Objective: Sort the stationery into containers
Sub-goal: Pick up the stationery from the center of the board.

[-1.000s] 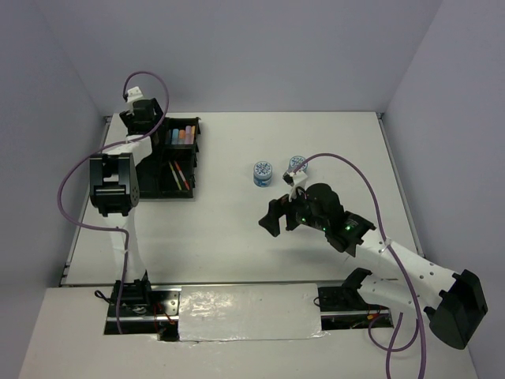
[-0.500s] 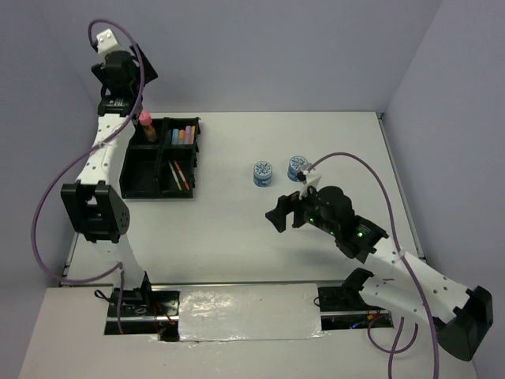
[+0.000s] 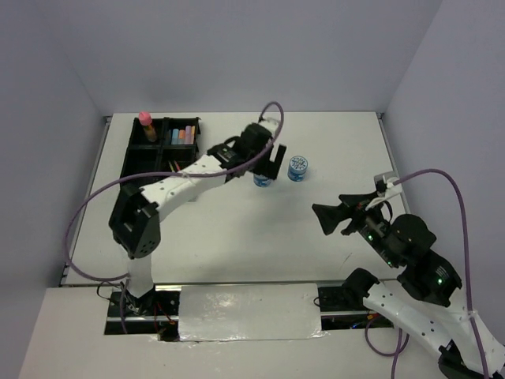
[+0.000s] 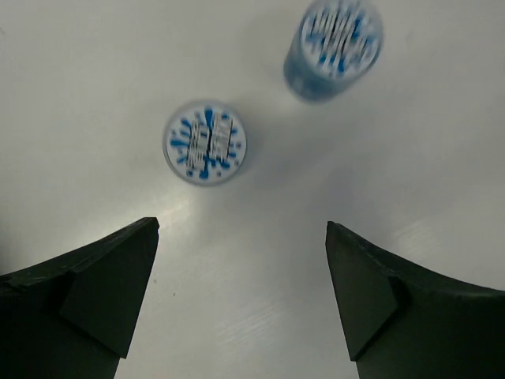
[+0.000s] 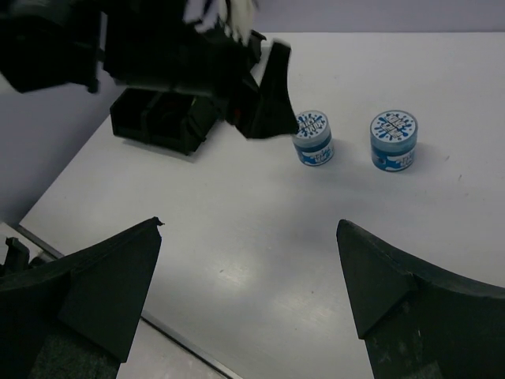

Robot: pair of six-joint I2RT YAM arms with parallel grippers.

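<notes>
Left gripper (image 3: 273, 164) hovers wide open and empty above the white table (image 3: 237, 229), one round blue-patterned tin (image 4: 205, 142) standing just ahead of its fingertips. The other tin (image 4: 335, 43) sits farther off, to the right. Right gripper (image 3: 320, 220) gapes empty, well apart from both.

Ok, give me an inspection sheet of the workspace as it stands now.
Surface: white table, no spills seen.
Job's things: left tin and right tin stand apart on the table; black tray holds an upright pink-capped tube and markers.
Clutter: nothing seen.
Pincers: left pincer open over the left tin, nothing held; right pincer open, empty.
Cables: purple cables loop from both arms, off the tins.
Surroundings: plain lilac walls.
</notes>
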